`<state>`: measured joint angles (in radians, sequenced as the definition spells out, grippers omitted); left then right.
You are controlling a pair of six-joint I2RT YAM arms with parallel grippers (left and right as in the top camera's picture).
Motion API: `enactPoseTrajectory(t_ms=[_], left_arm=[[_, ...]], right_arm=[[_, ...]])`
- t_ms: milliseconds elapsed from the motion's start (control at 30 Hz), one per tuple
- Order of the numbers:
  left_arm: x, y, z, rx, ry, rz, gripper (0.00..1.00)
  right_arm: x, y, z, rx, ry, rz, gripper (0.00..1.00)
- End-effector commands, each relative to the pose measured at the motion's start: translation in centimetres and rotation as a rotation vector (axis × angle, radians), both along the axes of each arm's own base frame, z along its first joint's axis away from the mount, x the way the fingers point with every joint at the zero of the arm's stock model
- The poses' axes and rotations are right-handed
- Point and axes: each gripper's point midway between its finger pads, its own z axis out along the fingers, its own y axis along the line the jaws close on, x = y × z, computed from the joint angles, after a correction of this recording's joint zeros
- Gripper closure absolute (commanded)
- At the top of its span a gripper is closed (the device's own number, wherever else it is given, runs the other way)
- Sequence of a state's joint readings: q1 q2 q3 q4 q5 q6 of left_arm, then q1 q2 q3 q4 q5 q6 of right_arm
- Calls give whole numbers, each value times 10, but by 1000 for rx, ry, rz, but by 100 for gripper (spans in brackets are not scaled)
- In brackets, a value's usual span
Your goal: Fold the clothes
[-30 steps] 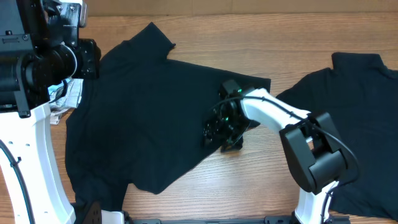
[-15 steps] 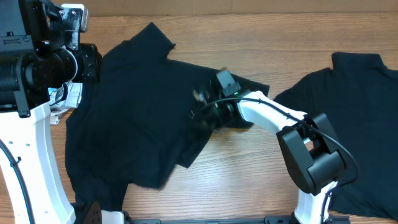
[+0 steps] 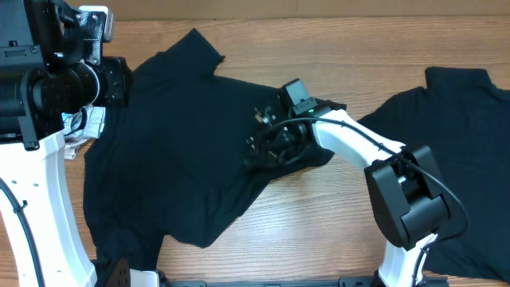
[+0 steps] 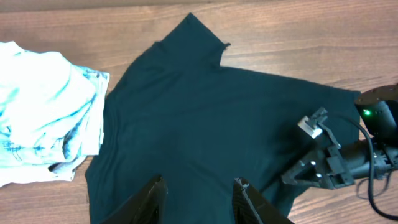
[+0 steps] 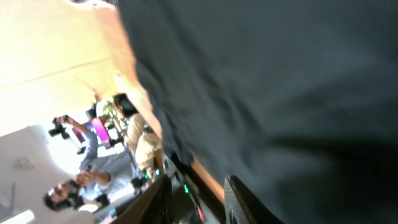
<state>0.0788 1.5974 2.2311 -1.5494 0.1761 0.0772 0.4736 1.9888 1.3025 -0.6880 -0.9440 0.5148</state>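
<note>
One black T-shirt (image 3: 175, 143) lies spread over the left and middle of the table, collar toward the left edge; the left wrist view shows the T-shirt (image 4: 205, 118) from high above. A second black T-shirt (image 3: 458, 151) lies at the right. My right gripper (image 3: 267, 147) is low over the right part of the first shirt, tilted on its side. In its own view the right gripper (image 5: 199, 202) has its jaws apart with no cloth between them, and dark fabric (image 5: 280, 93) fills the frame beside them. My left gripper (image 4: 200, 194) hangs open, well above the shirt.
A crumpled white patterned cloth (image 4: 43, 118) lies left of the first shirt, under the left arm (image 3: 72, 80). Bare wood (image 3: 319, 215) shows between the two shirts and along the far edge. The right arm's base (image 3: 349, 281) stands at the front.
The right gripper went up and left from the shirt's lower right edge. It lifted that flap half a second ago. The flap now lies down again, slightly bunched. The left arm barely moved.
</note>
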Motion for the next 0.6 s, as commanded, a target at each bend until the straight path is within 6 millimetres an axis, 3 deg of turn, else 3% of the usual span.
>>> enactPoseTrajectory(t_ms=[0,100,167,267,367,400,467,500,567], left_arm=[[2,1,-11,-13,45,13,61],[4,1,-17,-15,70,13,61],[6,0,-19,-22,76,8,61],[9,0,-22,-22,85,8,61],[9,-1,-23,-23,88,4,61],[9,-1,-23,-23,89,4,61],[9,-1,-23,-23,89,4,61],[9,-1,-23,-23,88,5,61],[10,-1,-23,-23,88,4,61]], right_arm=[[-14,-17,3,-37,-66,84,64],[-29,-48,-21,-270,-1,79,49],[-40,-58,-29,-342,30,90,39],[-49,-50,-37,-359,64,70,33],[-39,-27,-42,-327,20,17,35],[-31,-13,-41,-294,-25,-1,48],[-15,8,-35,-228,-110,-23,87],[-6,19,-30,-190,-154,-38,95],[21,46,-9,-65,-309,-62,96]])
